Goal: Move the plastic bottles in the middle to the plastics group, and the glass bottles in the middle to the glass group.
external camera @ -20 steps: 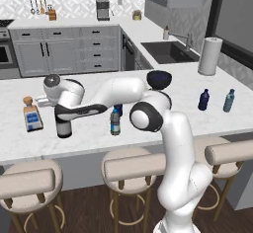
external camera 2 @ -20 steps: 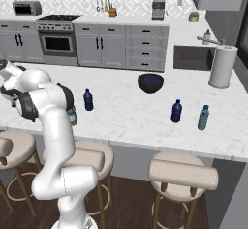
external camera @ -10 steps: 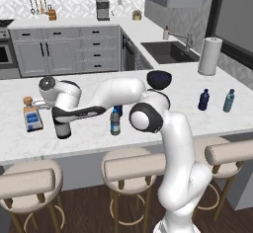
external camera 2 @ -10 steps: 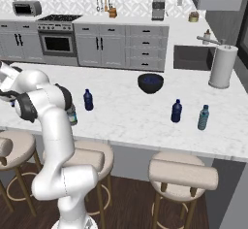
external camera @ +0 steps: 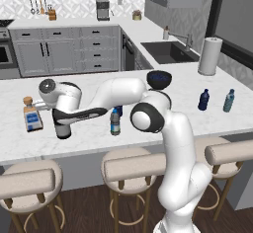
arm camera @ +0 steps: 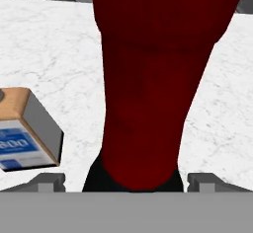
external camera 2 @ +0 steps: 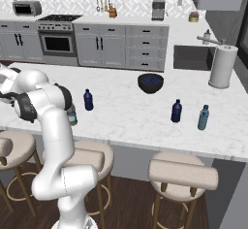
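The tall dark wine bottle [external camera: 63, 131] stands on the counter next to the squat square bottle with the blue label [external camera: 32, 118]. Its red capsule neck [arm camera: 153, 79] rises between my fingertips in the hand view. My gripper [arm camera: 126, 181] is open, with a gap between each fingertip [arm camera: 49, 180] and the neck. In the middle of the counter stand a teal plastic bottle [external camera: 115, 123] and a dark blue one [external camera 2: 88, 100]. Further right, a dark blue bottle [external camera: 203, 100] and a teal bottle [external camera: 228, 100] stand together.
A dark bowl [external camera: 159, 78] sits behind the middle of the counter. A paper towel roll [external camera: 209, 56] stands at the far right beside the sink [external camera: 168, 52]. Stools [external camera: 129, 165] line the counter's near edge. The square bottle [arm camera: 24, 133] lies just left of my hand.
The jaws have opened off the wine bottle's neck, and the bottle stands on its own by the square bottle. The wrist has shifted slightly left.
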